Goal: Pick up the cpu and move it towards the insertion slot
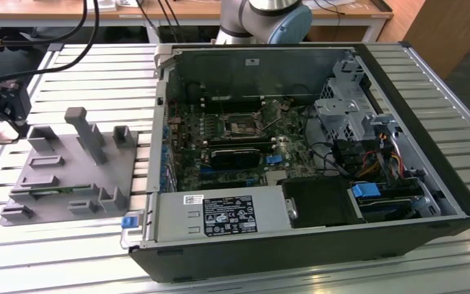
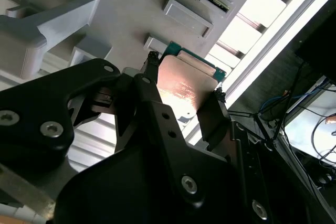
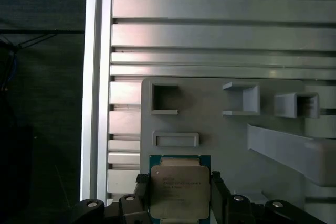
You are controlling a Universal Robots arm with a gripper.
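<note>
Over the grey fixture plate (image 3: 210, 124), at the exterior view's left, my jaws pinch the cpu (image 3: 180, 191) by two opposite edges, its metal top facing the first wrist camera. I judge it best to keep the chip level and clear the plate's posts before heading for the insertion slot (image 1: 242, 127), well apart inside the open computer case (image 1: 300, 254). I count one cpu, one slot, one plate, one case.
</note>
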